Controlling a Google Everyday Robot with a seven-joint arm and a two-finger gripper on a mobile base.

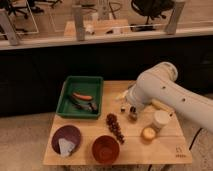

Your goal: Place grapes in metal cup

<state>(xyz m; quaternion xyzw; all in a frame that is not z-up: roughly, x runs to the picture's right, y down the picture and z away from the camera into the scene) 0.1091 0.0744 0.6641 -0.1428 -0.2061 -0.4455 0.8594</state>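
Observation:
The grapes (115, 127), a long dark purple-red bunch, lie on the wooden table (170, 150) just right of the green tray and behind the red-brown bowl. The small metal cup (133, 113) stands a little to the right of them, close under the white arm. My gripper (122, 103) hangs at the end of that arm above the table's middle, behind the grapes and just left of the cup. It is open, holds nothing and touches neither of them. The arm hides the table's back right part.
A green tray (67, 107) at the back left holds an orange carrot-like item (82, 96) and dark pieces. A purple bowl (66, 139) and a red-brown bowl (105, 148) stand at the front. A white container (161, 120) and a small yellow dish (148, 133) stand at the right.

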